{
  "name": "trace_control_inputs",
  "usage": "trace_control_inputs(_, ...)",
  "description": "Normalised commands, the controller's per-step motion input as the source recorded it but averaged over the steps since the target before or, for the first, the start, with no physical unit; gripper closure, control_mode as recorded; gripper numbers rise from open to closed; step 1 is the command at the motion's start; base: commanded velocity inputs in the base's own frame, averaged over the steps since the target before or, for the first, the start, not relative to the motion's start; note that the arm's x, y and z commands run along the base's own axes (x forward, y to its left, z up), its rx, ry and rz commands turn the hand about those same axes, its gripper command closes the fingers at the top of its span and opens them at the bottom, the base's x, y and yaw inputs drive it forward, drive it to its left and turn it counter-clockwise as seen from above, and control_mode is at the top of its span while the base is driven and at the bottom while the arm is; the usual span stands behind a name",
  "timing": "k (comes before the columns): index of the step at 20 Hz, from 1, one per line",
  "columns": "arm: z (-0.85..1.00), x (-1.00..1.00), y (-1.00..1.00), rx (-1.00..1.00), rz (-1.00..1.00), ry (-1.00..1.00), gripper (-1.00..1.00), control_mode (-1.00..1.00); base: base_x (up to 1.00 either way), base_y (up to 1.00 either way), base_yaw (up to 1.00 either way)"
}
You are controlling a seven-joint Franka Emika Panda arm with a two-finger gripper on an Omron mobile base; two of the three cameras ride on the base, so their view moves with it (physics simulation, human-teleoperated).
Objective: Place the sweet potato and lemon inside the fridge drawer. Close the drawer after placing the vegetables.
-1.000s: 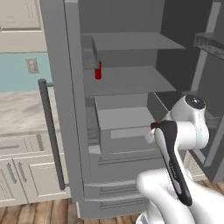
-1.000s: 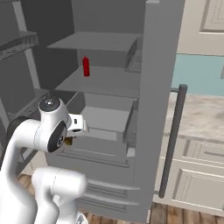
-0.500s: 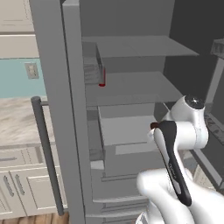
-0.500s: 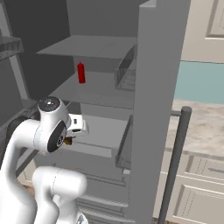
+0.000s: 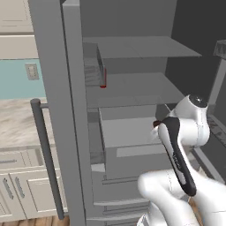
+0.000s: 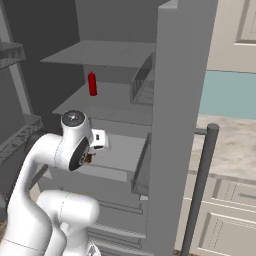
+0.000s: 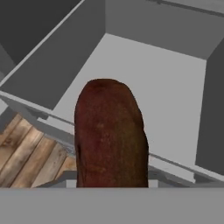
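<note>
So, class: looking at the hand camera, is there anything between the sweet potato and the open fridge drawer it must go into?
Nothing visible. The sweet potato hangs over the front edge of the fridge drawer, whose bare grey floor lies open beyond it.

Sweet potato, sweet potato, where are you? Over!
Tool shut on sweet potato. Hanging over front edge of open fridge drawer. Drawer bare inside, nothing in the way.
</note>
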Motion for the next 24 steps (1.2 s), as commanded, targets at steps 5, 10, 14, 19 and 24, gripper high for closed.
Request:
trace_control_inputs(5, -0.02, 0.83, -0.13, 0.03, 0.1, 0.12, 1.0, -1.0, 0.0, 0.0, 0.0)
trace_control_inputs(10, -0.32, 0.65, 0.04, 0.0, 0.05, 0.06, 1.0, -1.0, 0.0, 0.0, 0.0)
trace_control_inputs(14, -0.52, 0.47, 0.0, 0.0, 0.08, 0.03, 1.0, -1.0, 0.0, 0.0, 0.0)
trace_control_inputs(19, -0.69, 0.18, 0.0, 0.0, 0.1, 0.0, 1.0, -1.0, 0.0, 0.0, 0.0)
trace_control_inputs(24, -0.71, 0.18, 0.02, -0.01, 0.08, 0.0, 1.0, -1.0, 0.0, 0.0, 0.0)
